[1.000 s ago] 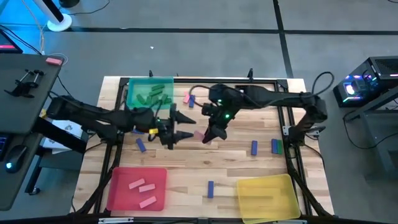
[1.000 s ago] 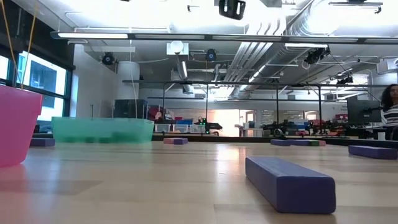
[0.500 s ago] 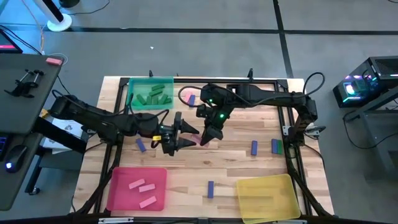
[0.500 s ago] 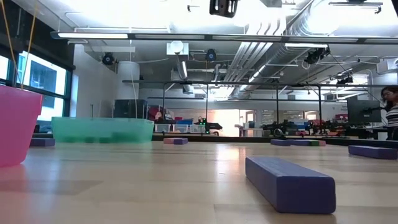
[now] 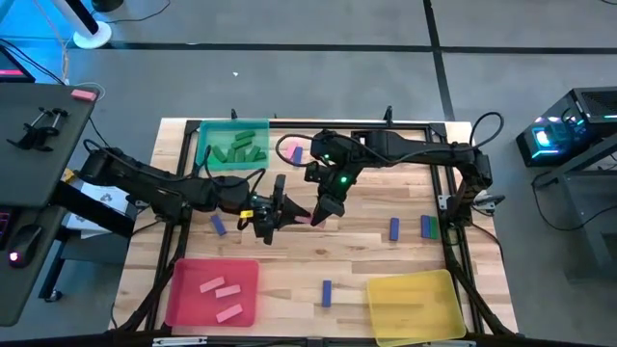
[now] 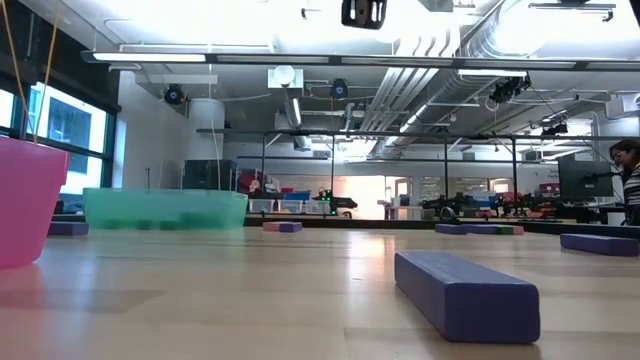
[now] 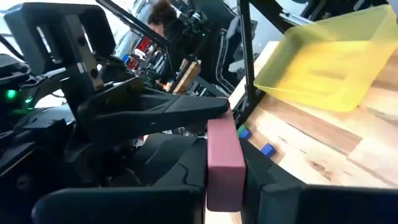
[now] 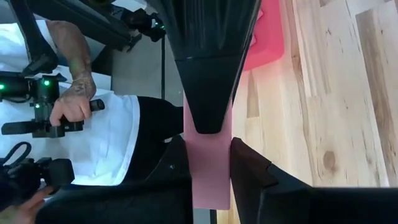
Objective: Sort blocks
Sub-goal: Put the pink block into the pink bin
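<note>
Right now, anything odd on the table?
Yes: one pink block is off the table, gripped by both the left gripper and the right gripper at mid-table, as in a handover. Loose blue blocks lie scattered on the wood; the yellow tray looks empty.

Overhead view straight down on table (image 5: 289,253), low view level across it, wrist views close on pink block (image 7: 223,163)

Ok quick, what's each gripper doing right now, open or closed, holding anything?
Left gripper: closed on the pink block over mid-table.
Right gripper: closed on the same pink block, at its other end.
</note>
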Tool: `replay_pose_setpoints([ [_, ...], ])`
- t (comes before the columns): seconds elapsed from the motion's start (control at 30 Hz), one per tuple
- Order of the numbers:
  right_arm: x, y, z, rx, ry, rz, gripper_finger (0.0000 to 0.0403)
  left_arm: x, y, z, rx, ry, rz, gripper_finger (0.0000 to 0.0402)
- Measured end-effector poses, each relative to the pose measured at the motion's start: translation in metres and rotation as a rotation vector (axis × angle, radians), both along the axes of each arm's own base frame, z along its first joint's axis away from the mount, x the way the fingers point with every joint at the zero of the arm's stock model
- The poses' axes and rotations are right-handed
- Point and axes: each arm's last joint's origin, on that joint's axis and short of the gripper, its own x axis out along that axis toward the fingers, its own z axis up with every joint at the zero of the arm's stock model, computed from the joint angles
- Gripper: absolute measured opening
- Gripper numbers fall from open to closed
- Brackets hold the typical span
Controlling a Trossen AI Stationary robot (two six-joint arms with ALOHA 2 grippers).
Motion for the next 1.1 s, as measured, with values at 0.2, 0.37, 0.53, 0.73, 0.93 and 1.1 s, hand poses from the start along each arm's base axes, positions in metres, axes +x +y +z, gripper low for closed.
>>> replay_pose_setpoints([
  [0.2,0.0,-0.002,0.006,0.018,0.015,-0.053,0.0063,0.0,0.0,0.004,-0.008,0.027,0.001,0.0027],
  [0.37,-0.007,-0.016,0.027,0.004,-0.003,-0.104,0.0167,0.0,0.005,-0.005,-0.056,0.114,0.056,0.0026],
  [0.53,-0.027,-0.034,0.057,-0.009,-0.017,-0.111,0.0229,-0.021,0.017,-0.005,-0.154,0.257,0.272,0.0026],
  [0.73,-0.054,-0.049,0.095,-0.31,-0.103,-0.234,0.0237,-0.071,0.028,0.003,-0.6,0.37,0.584,0.0026],
  [0.93,-0.06,-0.059,0.106,-0.623,-0.131,-0.352,0.0236,-0.123,0.0,0.006,-1.067,0.522,0.659,0.0026],
  [1.1,-0.053,-0.068,0.096,-0.663,-0.124,-0.366,0.0236,-0.14,-0.055,-0.009,-1.156,0.801,0.577,0.0026],
])
